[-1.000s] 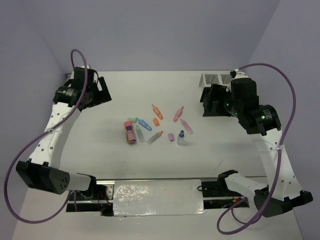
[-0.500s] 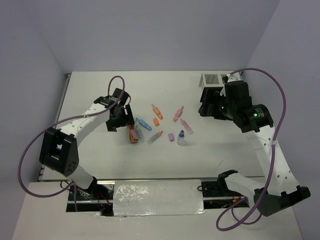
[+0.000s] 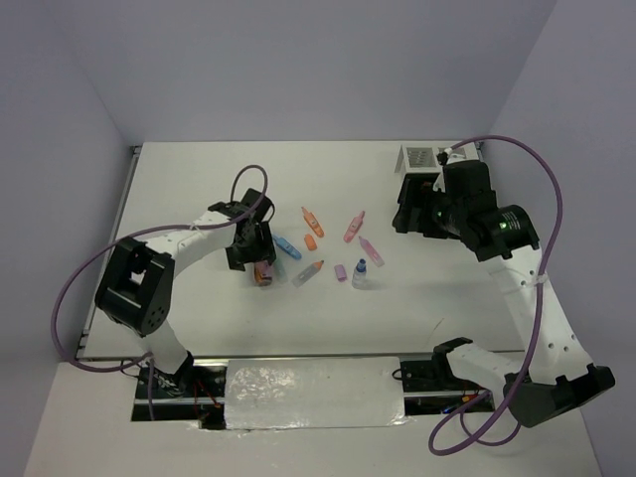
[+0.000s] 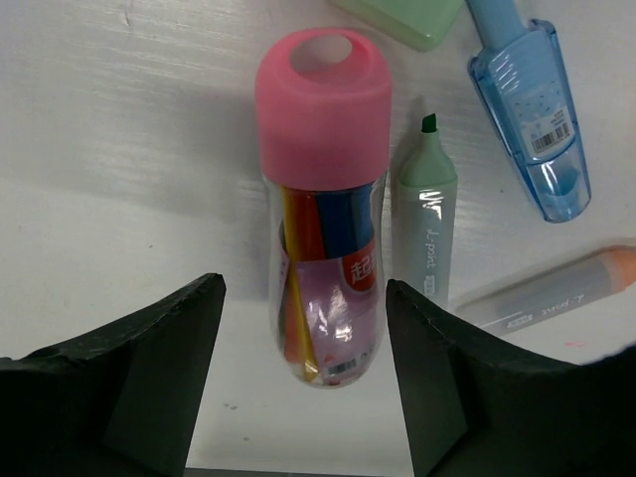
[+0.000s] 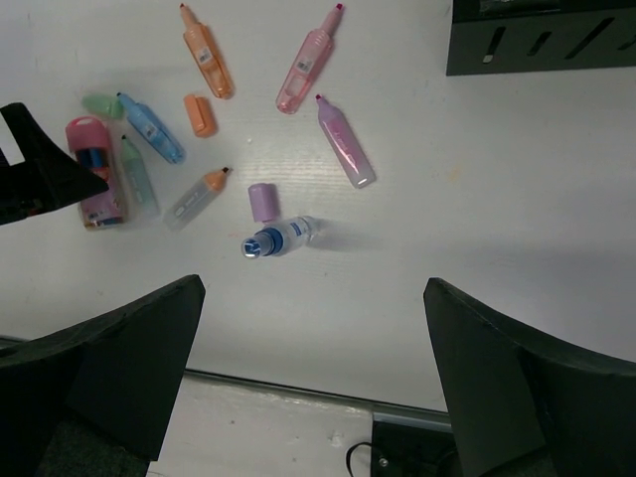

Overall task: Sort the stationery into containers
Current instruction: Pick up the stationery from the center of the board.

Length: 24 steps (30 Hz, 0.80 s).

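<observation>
Pick step, by the look of it. Left gripper point(image 4: 303, 298) spread open, jaws straddling clear pink-capped plastic tube of pens point(image 4: 323, 248), centre of wrist view; no contact seen. Next likely: lower, clench, carry to black slatted organiser point(image 5: 542, 45), upper right. Right gripper point(image 5: 308, 298) also spread, empty.

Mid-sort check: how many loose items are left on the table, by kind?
Highlighters: 6
Short cap-like pieces: 3
Pink-capped pen tube: 1
Blue-capped bottle: 1
Total: 11
</observation>
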### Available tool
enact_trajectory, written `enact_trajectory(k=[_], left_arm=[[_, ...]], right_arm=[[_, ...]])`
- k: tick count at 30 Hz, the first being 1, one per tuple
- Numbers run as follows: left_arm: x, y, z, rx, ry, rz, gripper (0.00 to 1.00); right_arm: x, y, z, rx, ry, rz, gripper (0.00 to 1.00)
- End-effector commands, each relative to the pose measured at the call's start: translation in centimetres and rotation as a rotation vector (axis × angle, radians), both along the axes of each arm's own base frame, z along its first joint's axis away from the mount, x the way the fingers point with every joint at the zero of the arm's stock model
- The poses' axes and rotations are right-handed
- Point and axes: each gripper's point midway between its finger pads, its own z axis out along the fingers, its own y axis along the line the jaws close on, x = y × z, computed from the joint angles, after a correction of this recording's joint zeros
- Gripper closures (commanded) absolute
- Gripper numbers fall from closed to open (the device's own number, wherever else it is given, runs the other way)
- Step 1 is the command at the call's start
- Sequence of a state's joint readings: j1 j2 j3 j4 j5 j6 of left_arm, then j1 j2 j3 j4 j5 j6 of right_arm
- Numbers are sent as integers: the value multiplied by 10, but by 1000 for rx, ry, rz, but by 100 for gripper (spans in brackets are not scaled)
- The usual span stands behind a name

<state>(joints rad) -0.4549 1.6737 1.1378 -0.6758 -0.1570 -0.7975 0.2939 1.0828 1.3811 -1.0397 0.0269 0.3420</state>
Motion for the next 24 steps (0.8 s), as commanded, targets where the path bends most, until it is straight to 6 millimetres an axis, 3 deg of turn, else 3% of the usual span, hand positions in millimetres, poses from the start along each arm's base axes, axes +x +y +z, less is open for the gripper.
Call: enact_trajectory(k=[1,11,12,13,14,15,17,20,22,23,24], left_arm=[[-1,-4,-12,-2,5,10,21],[-30,17,-48,69,71,34,34],[-32,18,-48,68,71,35,42],[-35,22,-48,82,73,38,76],[-38,24,-46,87,75,37,90],[-35,24,-32,76,39,35,99],[-27,23,-8,56,-32,26,100],[-8,9,70,-69,-271,-34,100],[11,-18,119,-201,-465,-166,100],[3,-40,154,-341,-552,-268,100],[11,-58,190,-428,-690,-364,100]], right_arm=[[8,4,5,9,-34,20,0],[4,10,1,46,-33,36,0],[3,11,2,54,-34,41,0],[3,12,2,59,-36,42,0],[3,13,3,64,-37,45,0],[3,15,7,73,-44,53,0],[3,17,14,88,-60,63,0],[5,29,29,148,-95,96,0],[5,46,42,240,-108,146,0],[6,53,50,277,-120,164,0],[10,61,62,343,-144,162,0]])
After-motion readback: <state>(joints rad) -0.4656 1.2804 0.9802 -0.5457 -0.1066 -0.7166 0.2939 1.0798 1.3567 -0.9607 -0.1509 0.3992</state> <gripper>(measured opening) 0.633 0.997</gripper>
